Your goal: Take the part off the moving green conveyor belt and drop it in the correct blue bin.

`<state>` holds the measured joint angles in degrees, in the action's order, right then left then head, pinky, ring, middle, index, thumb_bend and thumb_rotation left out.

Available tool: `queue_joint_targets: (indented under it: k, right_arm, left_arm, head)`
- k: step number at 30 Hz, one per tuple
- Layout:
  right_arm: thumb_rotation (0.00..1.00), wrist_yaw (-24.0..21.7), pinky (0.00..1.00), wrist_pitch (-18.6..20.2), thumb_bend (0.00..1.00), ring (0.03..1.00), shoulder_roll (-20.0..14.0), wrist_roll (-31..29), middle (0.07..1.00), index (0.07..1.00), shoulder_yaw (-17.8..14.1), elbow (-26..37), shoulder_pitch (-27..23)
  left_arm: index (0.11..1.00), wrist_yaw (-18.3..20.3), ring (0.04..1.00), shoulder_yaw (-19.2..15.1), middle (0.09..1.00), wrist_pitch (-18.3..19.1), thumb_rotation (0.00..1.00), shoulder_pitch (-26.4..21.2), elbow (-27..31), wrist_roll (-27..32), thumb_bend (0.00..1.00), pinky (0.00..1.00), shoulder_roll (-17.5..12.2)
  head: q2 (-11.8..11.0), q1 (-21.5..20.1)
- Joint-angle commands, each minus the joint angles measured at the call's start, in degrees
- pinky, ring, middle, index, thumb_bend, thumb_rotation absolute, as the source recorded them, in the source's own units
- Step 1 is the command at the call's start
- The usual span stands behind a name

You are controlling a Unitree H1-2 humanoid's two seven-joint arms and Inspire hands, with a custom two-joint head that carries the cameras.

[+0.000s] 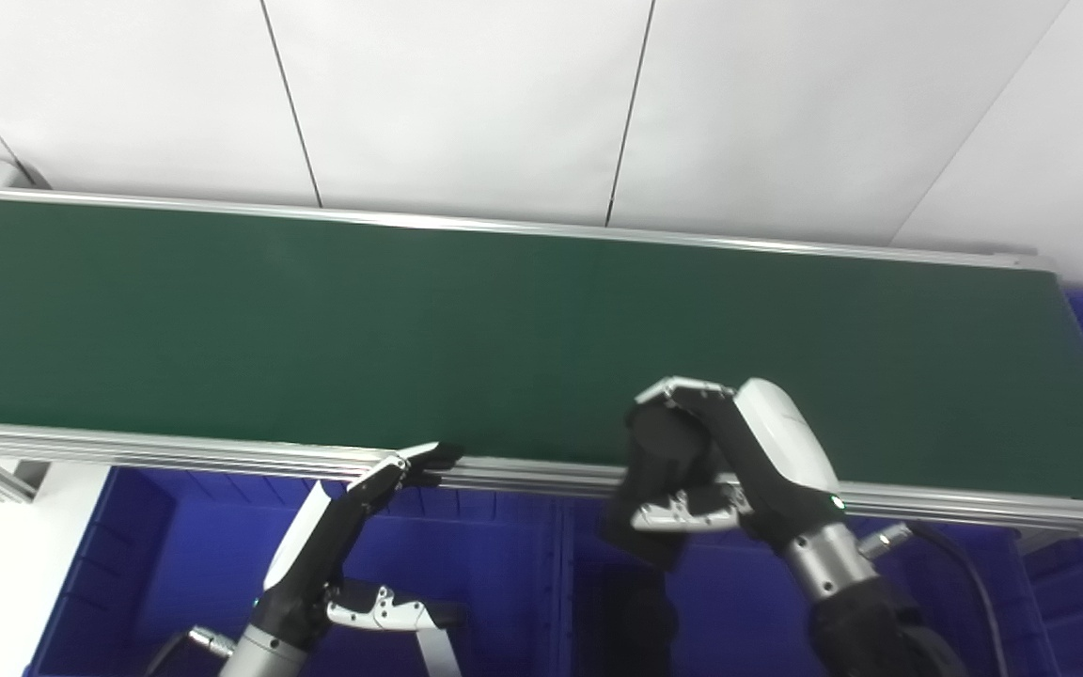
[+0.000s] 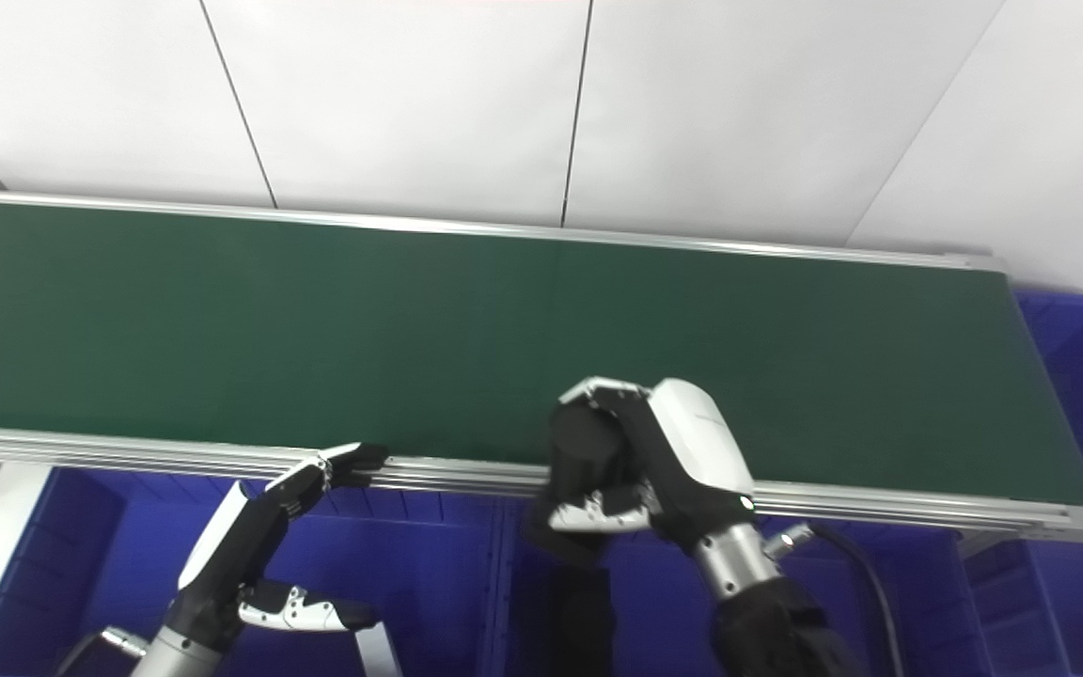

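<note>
Right hand (image 1: 725,461) is curled tight around the part (image 1: 664,447), fingers wrapped over the top and thumb pressed in from below. The part is a dark, matte black piece with a rounded, roughly cylinder-like body; only its left face and upper curve show between the fingers, and no markings or finer detail can be made out. A darker mass hangs beneath the hand, but it is not clear whether it belongs to the part or is shadow. The held part sits over the near edge of the conveyor belt (image 1: 410,329), right at the silver rail (image 1: 175,453) that runs along the front of the belt, and above the blue bins below. The belt is a flat, dark green surface stretching across the whole view, bordered by aluminium rails at front and back, with pale wall panels (image 1: 466,94) behind. Left hand (image 1: 339,536) is released and holds nothing: fingers are stretched out straight, tips touching or just meeting the front rail, thumb held apart lower down. It hangs over the left blue bin (image 1: 147,564). A second blue bin (image 1: 588,583) lies next to it under the right hand, and another blue bin (image 2: 1077,357) shows at the far right end of the belt.
</note>
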<state>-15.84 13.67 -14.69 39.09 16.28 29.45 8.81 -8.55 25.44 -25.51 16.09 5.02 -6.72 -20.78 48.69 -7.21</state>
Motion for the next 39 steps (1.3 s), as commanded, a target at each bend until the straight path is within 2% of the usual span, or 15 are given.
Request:
queue_joint_targets:
  k: [1,9,13,14,16,18,19,20,21,23,24,29,31,36,39]
  right_arm:
    - [0.00,-0.7,0.35,-1.0,0.51,0.374,-2.0,0.5,0.480,0.558,-0.7,0.8,0.6]
    - [0.00,-2.5,0.32,-2.0,0.50,0.356,-6.7,0.3,0.462,0.560,-0.6,-4.4,1.8]
    - [0.00,-3.9,0.29,-0.4,0.51,0.397,-7.1,2.1,0.508,0.494,0.1,-6.4,1.1]
    - [0.00,-4.3,0.31,-0.4,0.51,0.378,-7.5,2.8,0.480,0.532,0.4,-6.9,0.8]
    - [0.00,-5.9,0.48,-0.2,0.51,0.421,-8.5,4.1,0.496,0.518,1.2,-8.2,0.0]
    - [0.00,-7.7,0.50,0.5,0.52,0.432,-9.1,4.4,0.502,0.509,1.5,-9.0,-0.5]
    - [0.08,-8.6,0.55,1.0,0.51,0.569,-9.3,4.2,0.613,0.501,1.5,-9.2,-0.7]
    - [0.11,-9.6,0.56,1.3,0.51,0.616,-9.5,4.3,0.651,0.499,1.7,-9.4,-0.7]
    - [0.14,-10.3,0.60,1.5,0.59,0.681,-9.6,4.4,0.708,0.635,1.8,-9.5,-0.8]
    - [0.24,-10.7,0.74,1.4,0.67,0.778,-9.6,4.3,0.781,0.738,1.7,-9.5,-0.6]
    - [0.25,-10.8,0.74,1.5,0.67,0.783,-9.4,4.0,0.785,0.742,1.5,-9.3,-0.3]
    - [0.49,-11.1,0.91,1.8,0.76,0.872,-9.0,4.1,0.864,0.821,1.2,-6.0,1.1]
    - [0.52,-10.7,0.91,1.5,0.78,0.878,-8.7,3.6,0.874,0.832,0.9,-5.0,1.7]
    - [0.54,-4.5,0.77,-2.2,0.82,0.858,-4.5,-1.4,0.884,0.877,-1.3,-1.9,5.5]
    - [0.58,-2.0,0.74,-3.3,0.85,0.860,-2.4,-4.3,0.903,0.917,-1.8,-1.2,7.4]
  left_arm:
    - [0.800,1.6,0.806,-1.0,0.822,-1.4,0.42,0.3,1.3,0.5,0.94,0.75,0.5]
    - [0.803,4.1,0.802,-3.1,0.821,-1.4,0.42,0.6,1.4,0.9,0.92,0.74,1.4]
    - [0.803,5.4,0.805,-4.0,0.824,-1.4,0.42,0.9,1.4,1.2,0.93,0.74,1.8]
    - [0.804,5.7,0.804,-4.2,0.825,-1.4,0.42,0.9,1.4,1.2,0.92,0.74,1.8]
    - [0.804,5.9,0.803,-4.6,0.823,-1.4,0.42,0.9,1.4,1.0,0.92,0.74,1.9]
    - [0.804,6.3,0.803,-4.9,0.823,-1.4,0.42,0.8,1.3,1.2,0.92,0.74,2.0]
    - [0.805,6.6,0.807,-5.0,0.826,-1.4,0.42,0.8,1.3,1.3,0.91,0.75,2.0]
    - [0.806,7.0,0.809,-5.1,0.827,-1.4,0.42,0.8,1.2,1.5,0.91,0.75,2.1]
    - [0.805,7.3,0.807,-5.3,0.826,-1.4,0.42,0.8,1.2,1.5,0.91,0.75,2.1]
    - [0.806,8.0,0.810,-5.6,0.827,-1.4,0.41,0.8,1.3,2.0,0.91,0.75,2.3]
    - [0.806,8.2,0.810,-5.7,0.827,-1.4,0.41,0.8,1.3,2.1,0.91,0.75,2.4]
    - [0.805,9.3,0.810,-6.4,0.830,-1.4,0.42,0.9,1.3,1.6,0.92,0.74,2.7]
    - [0.807,9.9,0.815,-6.7,0.835,-1.4,0.42,1.0,1.3,1.6,0.92,0.75,2.8]
    - [0.813,12.0,0.822,-7.0,0.842,-1.4,0.43,0.7,1.0,1.8,0.93,0.76,3.0]
    - [0.814,12.5,0.819,-7.4,0.841,-1.4,0.44,0.5,0.6,1.3,0.94,0.75,3.3]
  head:
    - [0.2,0.0]
    - [0.8,0.0]
    - [0.6,-0.3]
    - [0.5,-0.4]
    - [0.6,-0.6]
    - [0.5,-0.5]
    - [0.5,-0.5]
    - [0.5,-0.3]
    - [0.5,-0.3]
    - [0.5,-0.3]
    - [0.5,-0.4]
    - [0.3,-0.8]
    - [0.2,-0.9]
    - [-0.1,-0.8]
    - [-0.6,-0.9]
